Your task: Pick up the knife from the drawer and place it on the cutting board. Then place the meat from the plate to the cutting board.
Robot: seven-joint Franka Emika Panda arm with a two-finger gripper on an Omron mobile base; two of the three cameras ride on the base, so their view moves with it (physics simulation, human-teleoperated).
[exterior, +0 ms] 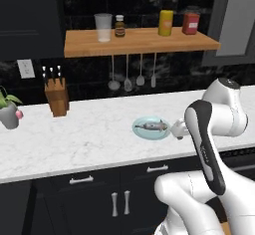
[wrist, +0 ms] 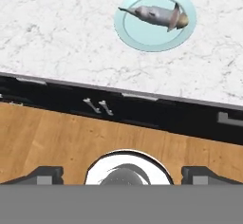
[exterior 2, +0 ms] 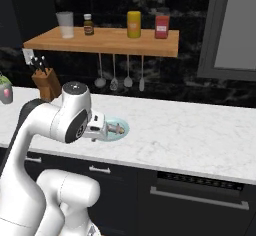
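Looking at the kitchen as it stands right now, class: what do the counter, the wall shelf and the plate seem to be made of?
The counter looks like polished marble or an imitation: white with faint grey veins. The wall shelf looks like light wood with a smooth finish: warm orange-brown with faint grain. The plate looks like glazed ceramic, possibly plastic: uniform pale blue-green, smooth, with a raised rim.

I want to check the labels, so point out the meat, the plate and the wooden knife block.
meat (wrist: 156, 15), hand view, middle of the lump.
plate (exterior: 142, 133), left base view, bare near-left rim.
wooden knife block (exterior: 58, 99), left base view, front face of the block.
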